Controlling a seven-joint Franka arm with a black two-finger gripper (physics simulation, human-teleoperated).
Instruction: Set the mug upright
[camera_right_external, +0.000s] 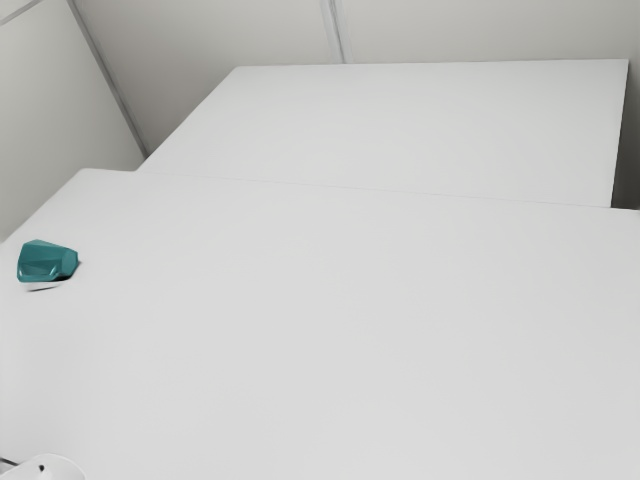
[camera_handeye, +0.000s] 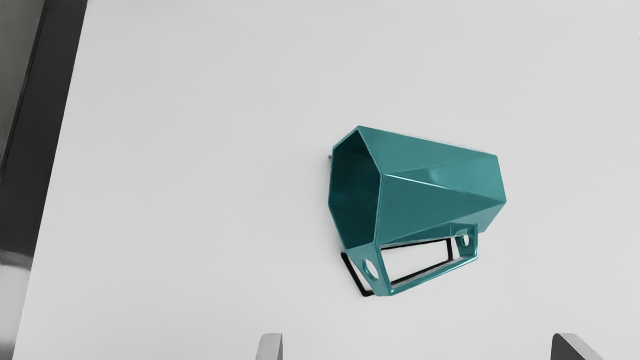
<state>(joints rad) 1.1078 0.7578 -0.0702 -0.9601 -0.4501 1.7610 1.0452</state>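
teal mug lying on its side on the white table, handle off to one side, claw spread wide with nothing pinched.

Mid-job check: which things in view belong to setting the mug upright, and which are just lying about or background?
For the job:
- teal mug, lying on its side
- claw, open

Background:
- white table under the mug
- white slab beyond it
- rounded white piece, exterior view's lower left; can't tell what it is
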